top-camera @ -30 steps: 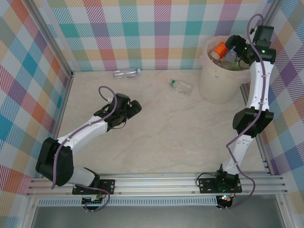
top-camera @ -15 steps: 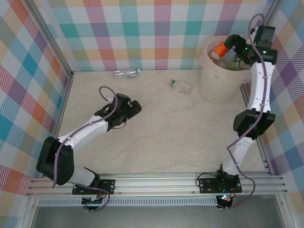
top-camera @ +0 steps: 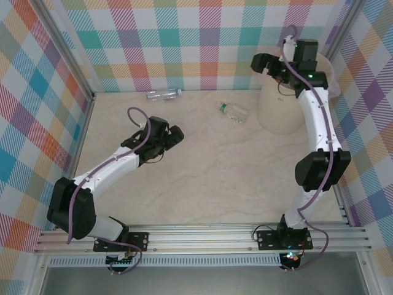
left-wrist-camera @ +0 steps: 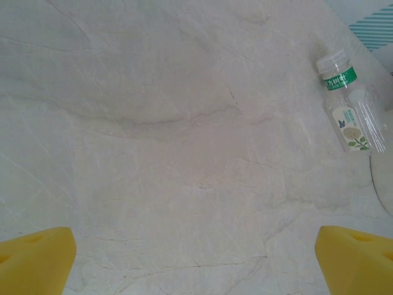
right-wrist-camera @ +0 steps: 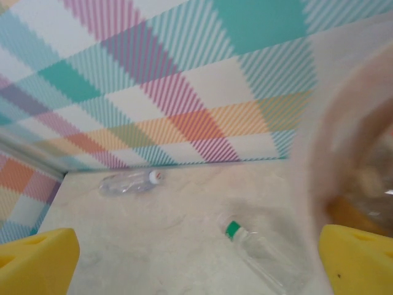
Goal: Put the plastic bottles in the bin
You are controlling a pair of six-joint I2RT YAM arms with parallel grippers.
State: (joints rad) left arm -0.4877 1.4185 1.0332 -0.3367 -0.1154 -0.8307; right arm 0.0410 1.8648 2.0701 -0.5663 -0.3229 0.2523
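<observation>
The bin (right-wrist-camera: 314, 161) is blurred and cropped by the right edge.

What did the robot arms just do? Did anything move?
The right gripper swung left, away from over the bin; its fingers are open and empty. The left gripper, the green-capped bottle and the bottle by the wall stayed put.

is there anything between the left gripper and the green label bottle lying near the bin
Nothing visible. The left gripper is open over the table, and only bare tabletop lies between it and the green-label bottle, which lies on its side, apart from the bin.
</observation>
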